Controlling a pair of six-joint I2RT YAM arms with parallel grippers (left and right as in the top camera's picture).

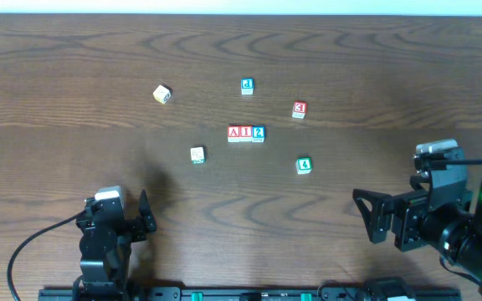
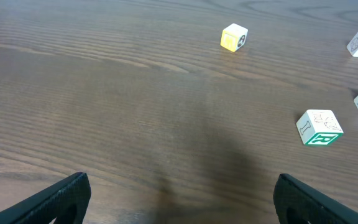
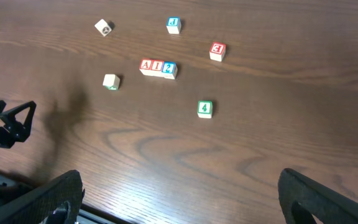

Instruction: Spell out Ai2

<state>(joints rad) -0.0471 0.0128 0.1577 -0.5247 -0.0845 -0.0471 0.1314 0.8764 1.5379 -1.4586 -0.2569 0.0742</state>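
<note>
Three cubes stand touching in a row at the table's middle: the red "A" cube point(image 1: 234, 133), the red "I" cube point(image 1: 246, 133) and the blue "2" cube point(image 1: 258, 133). They also show in the right wrist view, the "A" cube point(image 3: 146, 66), the "I" cube point(image 3: 158, 67) and the "2" cube point(image 3: 169, 69). My left gripper point(image 1: 137, 219) is open and empty at the front left. My right gripper point(image 1: 370, 216) is open and empty at the front right. Both are far from the row.
Loose cubes lie around the row: a blue "J" cube point(image 1: 247, 85), a red "3" cube point(image 1: 299, 109), a green "4" cube point(image 1: 304, 165), a yellow cube point(image 1: 162, 94) and a green-edged cube point(image 1: 197, 155). The table's front edge runs below both arms.
</note>
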